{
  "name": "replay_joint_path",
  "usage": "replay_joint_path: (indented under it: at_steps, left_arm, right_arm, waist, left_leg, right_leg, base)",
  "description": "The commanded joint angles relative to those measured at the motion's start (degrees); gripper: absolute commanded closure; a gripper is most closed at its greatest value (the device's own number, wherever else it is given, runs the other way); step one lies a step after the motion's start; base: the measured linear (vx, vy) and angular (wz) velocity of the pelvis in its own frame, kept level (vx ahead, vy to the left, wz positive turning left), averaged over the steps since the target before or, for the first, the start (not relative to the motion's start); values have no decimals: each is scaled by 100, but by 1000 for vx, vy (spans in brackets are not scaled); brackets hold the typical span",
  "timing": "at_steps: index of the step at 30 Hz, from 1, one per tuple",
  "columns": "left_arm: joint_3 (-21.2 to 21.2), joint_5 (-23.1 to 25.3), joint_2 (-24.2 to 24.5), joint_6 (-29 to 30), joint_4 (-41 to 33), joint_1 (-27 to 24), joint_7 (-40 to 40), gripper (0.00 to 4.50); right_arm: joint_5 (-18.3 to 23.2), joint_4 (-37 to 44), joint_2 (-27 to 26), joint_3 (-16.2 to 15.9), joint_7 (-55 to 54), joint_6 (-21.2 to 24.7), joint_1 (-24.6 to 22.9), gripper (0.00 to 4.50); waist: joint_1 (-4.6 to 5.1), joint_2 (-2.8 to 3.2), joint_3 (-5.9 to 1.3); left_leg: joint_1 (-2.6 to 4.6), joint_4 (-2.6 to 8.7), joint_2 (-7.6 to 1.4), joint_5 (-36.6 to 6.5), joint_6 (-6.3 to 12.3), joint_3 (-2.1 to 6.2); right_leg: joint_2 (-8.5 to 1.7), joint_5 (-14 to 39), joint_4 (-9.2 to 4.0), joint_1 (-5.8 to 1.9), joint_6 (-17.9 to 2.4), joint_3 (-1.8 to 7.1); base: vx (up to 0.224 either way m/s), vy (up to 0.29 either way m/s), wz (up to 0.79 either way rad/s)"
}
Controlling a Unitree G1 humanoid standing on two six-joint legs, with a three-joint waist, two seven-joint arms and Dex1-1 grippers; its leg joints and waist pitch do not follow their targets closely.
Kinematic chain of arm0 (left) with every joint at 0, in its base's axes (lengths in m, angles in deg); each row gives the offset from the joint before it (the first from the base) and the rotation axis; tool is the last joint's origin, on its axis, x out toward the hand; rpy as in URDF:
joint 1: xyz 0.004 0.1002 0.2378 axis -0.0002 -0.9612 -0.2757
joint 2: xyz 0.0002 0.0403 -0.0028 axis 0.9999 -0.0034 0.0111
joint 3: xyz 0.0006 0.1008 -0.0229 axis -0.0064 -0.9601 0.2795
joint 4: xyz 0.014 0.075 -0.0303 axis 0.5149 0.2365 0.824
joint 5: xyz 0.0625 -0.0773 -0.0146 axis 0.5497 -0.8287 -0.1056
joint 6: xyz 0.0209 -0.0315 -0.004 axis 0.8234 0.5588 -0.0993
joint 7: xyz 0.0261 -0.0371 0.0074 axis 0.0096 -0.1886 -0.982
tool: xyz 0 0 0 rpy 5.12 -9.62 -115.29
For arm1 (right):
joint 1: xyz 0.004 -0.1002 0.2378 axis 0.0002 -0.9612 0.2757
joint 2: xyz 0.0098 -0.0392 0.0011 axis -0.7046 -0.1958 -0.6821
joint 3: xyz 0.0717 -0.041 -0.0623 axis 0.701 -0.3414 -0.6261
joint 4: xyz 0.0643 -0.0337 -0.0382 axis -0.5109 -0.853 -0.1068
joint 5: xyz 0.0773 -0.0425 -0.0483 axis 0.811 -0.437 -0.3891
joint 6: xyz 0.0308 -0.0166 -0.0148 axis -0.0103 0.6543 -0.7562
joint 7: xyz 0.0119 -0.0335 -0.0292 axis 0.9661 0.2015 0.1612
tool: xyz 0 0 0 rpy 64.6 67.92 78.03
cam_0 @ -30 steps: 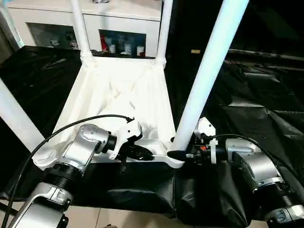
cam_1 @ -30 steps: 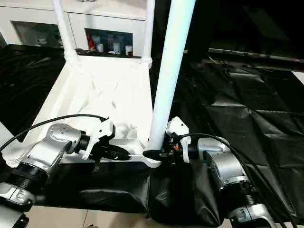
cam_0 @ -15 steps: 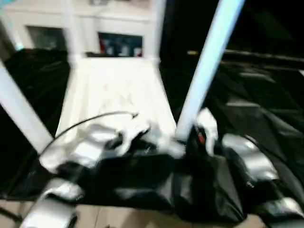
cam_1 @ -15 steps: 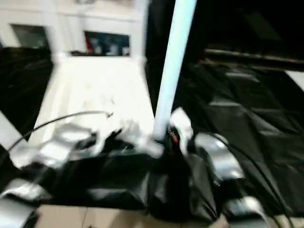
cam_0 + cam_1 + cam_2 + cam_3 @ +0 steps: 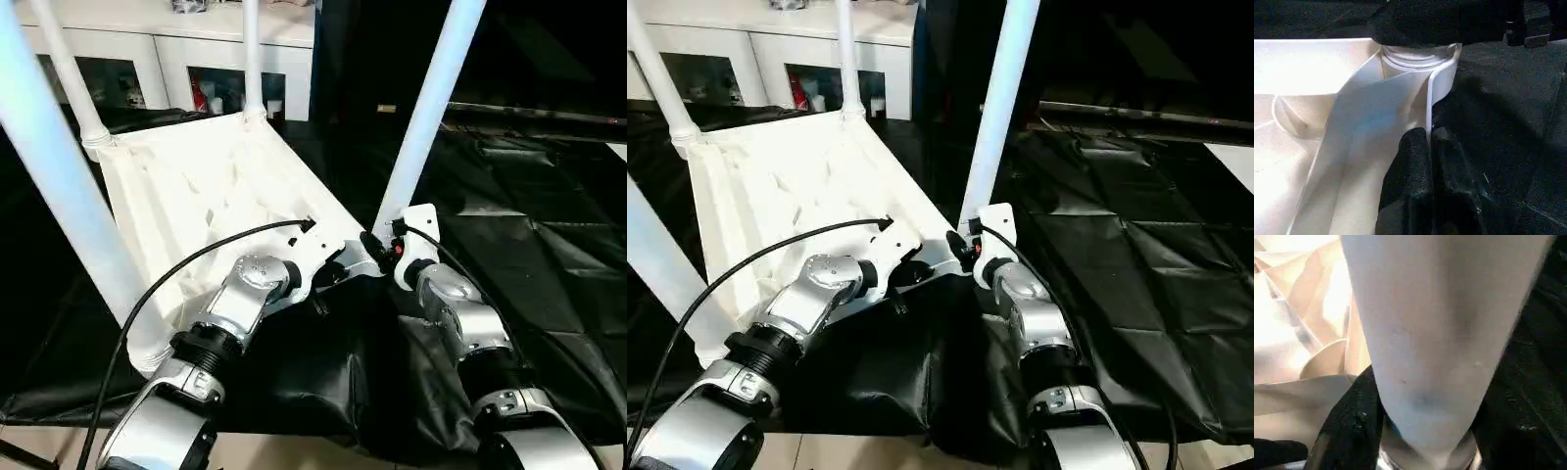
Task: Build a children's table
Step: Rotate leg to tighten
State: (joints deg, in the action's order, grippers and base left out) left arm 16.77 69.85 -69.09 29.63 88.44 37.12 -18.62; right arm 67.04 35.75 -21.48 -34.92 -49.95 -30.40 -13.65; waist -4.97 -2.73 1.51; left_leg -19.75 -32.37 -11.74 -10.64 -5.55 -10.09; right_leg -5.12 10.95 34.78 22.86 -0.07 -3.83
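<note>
Black sheeting underlies the tabletop [image 5: 196,186], now swung askew since a second ago; left gripper [image 5: 1427,147] fingers pinch its rim, right gripper [image 5: 377,245] fingers clasp the leg [image 5: 426,108], suggesting repositioning.

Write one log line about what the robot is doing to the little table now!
left tool: shut on tabletop rim | right tool: around near-right leg base | four legs in sockets

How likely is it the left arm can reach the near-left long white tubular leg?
Probably yes: that leg stands beside it, nothing between, though the left gripper is shut on the white plastic tabletop's rim.
</note>
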Motion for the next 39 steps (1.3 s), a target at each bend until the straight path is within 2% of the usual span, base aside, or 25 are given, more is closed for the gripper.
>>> replay_joint_path:
  at_steps: [1, 2, 8, 12, 14, 18, 19, 21, 23, 24, 26, 30, 36, 38, 39]
  left_arm:
    - [-204, -75, -139, -202, 127, 81, 110, 450]
    - [-208, -96, -65, -246, 121, 82, 247, 450]
    - [-175, -134, 263, -496, 126, 72, 739, 450]
    - [-206, -371, 684, -798, -62, -52, 1725, 450]
    - [-212, -474, 785, -802, -171, -110, 2021, 450]
    - [-188, -886, 1153, -648, -595, -290, 3023, 450]
    - [-226, -961, 1281, -527, -721, -341, 3307, 450]
    - [-265, -993, 1388, -473, -797, -385, 3512, 450]
    - [-301, -1039, 1469, -450, -819, -411, 3698, 450]
    - [-311, -1057, 1486, -437, -831, -420, 3752, 450]
    - [-319, -1083, 1500, -410, -859, -438, 3812, 450]
    - [-313, -1091, 1502, -384, -968, -486, 3815, 450]
    - [-260, -1022, 1463, -452, -908, -465, 3638, 450]
    - [-102, -691, 1265, -584, -447, -276, 2643, 450]
    - [-53, -592, 1200, -604, -306, -213, 2309, 450]
  right_arm:
    - [168, -104, -316, -604, 953, 241, -211, 174]
    - [165, -10, -229, -677, 1167, 251, -244, 148]
    - [208, 443, 245, -968, 2248, 243, -420, 148]
    - [356, 964, 833, -1168, 3226, 224, -634, 148]
    - [374, 1072, 952, -1197, 3385, 187, -683, 148]
    - [477, 1573, 1396, -1282, 4164, 289, -947, 148]
    - [529, 1738, 1537, -1344, 4418, 357, -1044, 148]
    - [571, 1876, 1660, -1429, 4628, 432, -1124, 148]
    - [602, 1997, 1781, -1540, 4837, 498, -1187, 148]
    - [597, 2016, 1803, -1569, 4881, 498, -1200, 170]
    - [577, 2013, 1805, -1598, 4909, 480, -1204, 178]
    - [580, 2045, 1763, -1633, 4932, 576, -1199, 218]
    - [579, 2034, 1766, -1648, 4909, 602, -1199, 238]
    - [382, 1576, 1526, -1445, 4180, 427, -1074, 239]
    - [283, 1374, 1423, -1362, 3838, 357, -1006, 241]
  waist:
    - [-21, 32, -206]
    - [-26, 31, -210]
    - [-39, 34, -206]
    - [-64, 40, -207]
    - [-59, 50, -215]
    - [-64, 51, -214]
    - [-93, 55, -216]
    - [-96, 62, -217]
    - [-140, 68, -220]
    - [-172, 73, -221]
    - [-198, 74, -218]
    - [-206, 59, -209]
    - [-204, 45, -217]
    - [-203, 43, -202]
    - [-190, 46, -171]
  left_leg:
    - [-36, 430, -119, -1709, 88, 44]
    - [-33, 431, -122, -1680, 104, 41]
    - [-43, 426, -137, -1474, 202, 32]
    - [-46, 424, -143, -1462, 237, 35]
    - [-64, 418, -152, -1370, 265, 37]
    - [-45, 404, -158, -1278, 310, 18]
    - [-41, 395, -170, -1197, 368, 16]
    - [-39, 394, -175, -1130, 395, 8]
    - [-19, 370, -178, -992, 407, -12]
    - [-11, 367, -183, -972, 402, -17]
    - [-8, 368, -182, -991, 365, -19]
    - [-15, 393, -176, -1210, 235, 0]
    - [-19, 376, -161, -1069, 246, -1]
    - [-26, 380, -156, -1132, 233, -2]
    - [-12, 400, -146, -1375, 140, -2]
  right_leg:
    - [-298, 1766, -538, -236, -799, 240]
    - [-293, 1731, -537, -239, -798, 241]
    - [-300, 1471, -501, -252, -913, 249]
    - [-303, 1446, -505, -260, -931, 245]
    - [-309, 1212, -462, -274, -1027, 244]
    - [-305, 952, -432, -275, -1203, 245]
    - [-307, 790, -411, -285, -1243, 249]
    - [-294, 664, -398, -280, -1285, 244]
    - [-287, 453, -369, -272, -1393, 239]
    - [-286, 422, -362, -270, -1414, 238]
    - [-298, 429, -357, -270, -1435, 241]
    - [-320, 868, -393, -281, -1289, 244]
    - [-310, 785, -387, -281, -1229, 246]
    - [-309, 898, -407, -271, -1211, 245]
    - [-318, 1360, -460, -238, -1132, 244]
  base:
    - [0, 0, 0]
    - [0, 0, 0]
    - [0, 0, 0]
    - [0, 0, 0]
    - [0, 0, 0]
    - [0, 0, 0]
    - [0, 0, 0]
    - [0, 0, 0]
    - [0, 0, 0]
    - [0, 0, 0]
    - [0, 0, 0]
    - [0, 0, 0]
    - [0, 0, 0]
    - [0, 0, 0]
    - [0, 0, 0]
